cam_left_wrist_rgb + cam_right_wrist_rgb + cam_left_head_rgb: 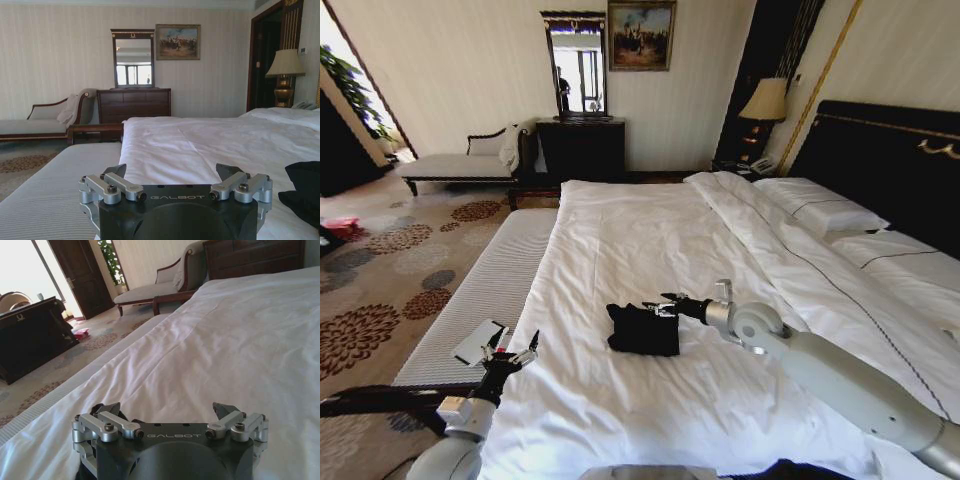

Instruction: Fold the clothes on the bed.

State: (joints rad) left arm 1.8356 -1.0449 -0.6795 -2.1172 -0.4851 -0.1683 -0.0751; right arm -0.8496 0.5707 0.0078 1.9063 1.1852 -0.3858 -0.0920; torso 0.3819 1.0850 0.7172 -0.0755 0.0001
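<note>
Black soft T-shirt (pixel 644 329) lies in a compact bundle on the bed (pixel 650 250), with the right gripper (pixel 665 305) spread open just over its edge. The left gripper (pixel 508 356), also open, waits at the bed's side. If the right fingers catch a fold, the bundle could come undone.

A dark wooden dresser (pixel 582 148) stands against the striped far wall beneath a framed mirror (pixel 575 68), a gilt-framed painting (pixel 641 35) hanging just beside it. A pale chaise longue (pixel 460 165) sits next to the dresser on a floral-patterned carpet (pixel 380 280). A shaded table lamp (pixel 764 102) stands in the far corner.
</note>
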